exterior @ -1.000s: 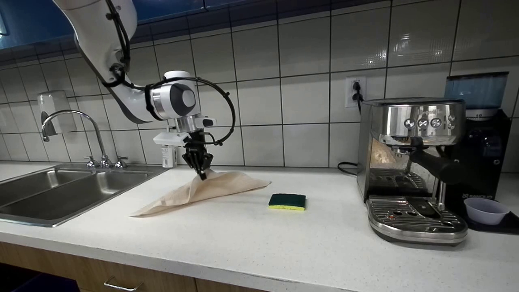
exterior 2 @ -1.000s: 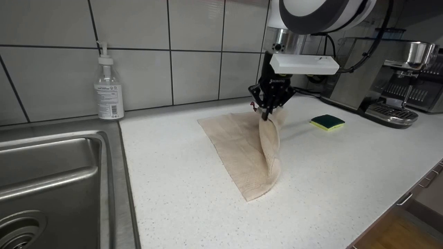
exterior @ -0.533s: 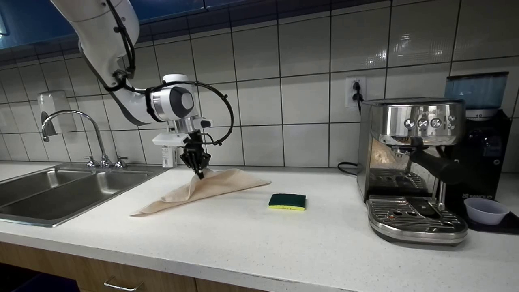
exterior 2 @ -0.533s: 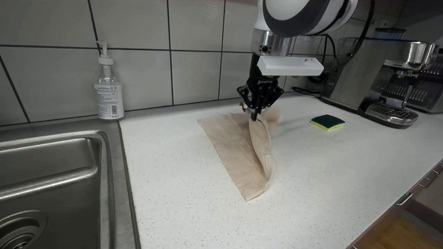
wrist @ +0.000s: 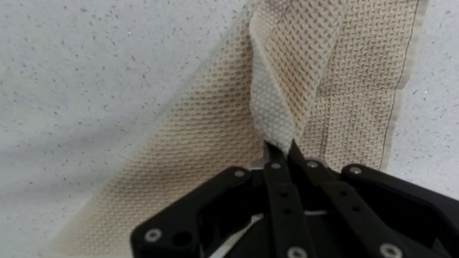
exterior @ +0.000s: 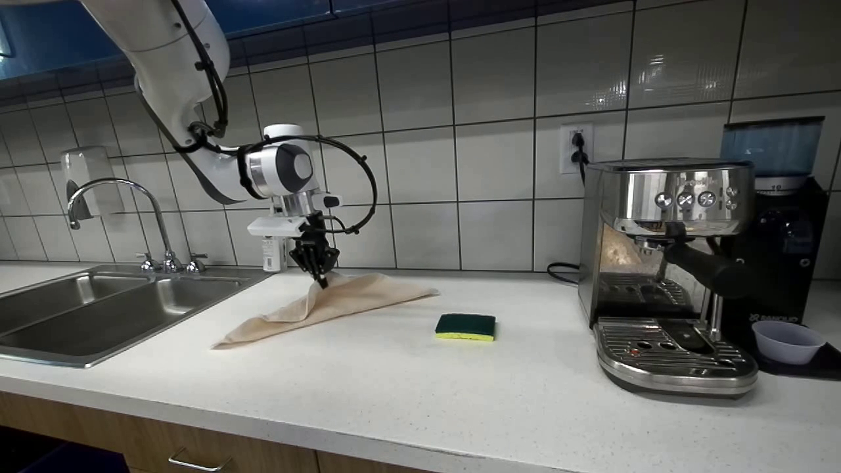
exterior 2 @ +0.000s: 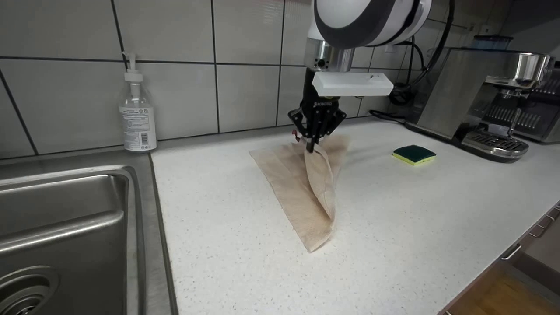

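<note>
Jaws all but together, a black gripper (exterior 2: 310, 148) hangs over a white counter (exterior 2: 240, 271) running between a steel sink (exterior 2: 151, 223) and an espresso machine (exterior: 677, 184). In its pinch is a raised fold of beige cloth (exterior 2: 297, 186), the rest spread below. A pump bottle (exterior 2: 138, 124) stands at the sink's corner, a green-and-yellow sponge (exterior 2: 414, 154) near the cloth.
</note>
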You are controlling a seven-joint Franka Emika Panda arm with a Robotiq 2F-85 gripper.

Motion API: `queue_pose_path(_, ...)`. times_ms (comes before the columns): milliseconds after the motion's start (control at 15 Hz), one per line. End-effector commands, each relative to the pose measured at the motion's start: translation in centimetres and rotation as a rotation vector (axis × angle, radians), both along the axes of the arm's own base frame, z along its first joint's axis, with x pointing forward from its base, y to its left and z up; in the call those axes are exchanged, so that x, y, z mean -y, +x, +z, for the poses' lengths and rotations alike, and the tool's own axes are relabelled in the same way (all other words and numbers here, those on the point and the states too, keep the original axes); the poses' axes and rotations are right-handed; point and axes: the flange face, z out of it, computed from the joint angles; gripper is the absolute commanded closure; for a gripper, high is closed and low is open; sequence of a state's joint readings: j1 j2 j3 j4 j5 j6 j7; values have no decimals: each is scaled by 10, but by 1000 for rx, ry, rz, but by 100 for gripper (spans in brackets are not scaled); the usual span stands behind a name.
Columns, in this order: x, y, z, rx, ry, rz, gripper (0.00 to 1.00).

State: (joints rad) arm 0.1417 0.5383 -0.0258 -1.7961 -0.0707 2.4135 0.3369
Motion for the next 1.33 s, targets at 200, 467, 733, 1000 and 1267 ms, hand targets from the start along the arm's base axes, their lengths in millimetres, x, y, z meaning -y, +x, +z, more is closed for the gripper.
queue_pose_path(200, -12, 22, -2, -25, 3, 47, 99)
queue_pose_path(467, -18, 31, -7, -35, 1, 62, 99)
queue_pose_path(733, -24, 40, -13, -42, -1, 78, 99)
queue_pose_path(1000, -30, 47, -17, -48, 0, 94, 99)
queue_pose_path(1267, -32, 53, -24, -64, -4, 99, 99)
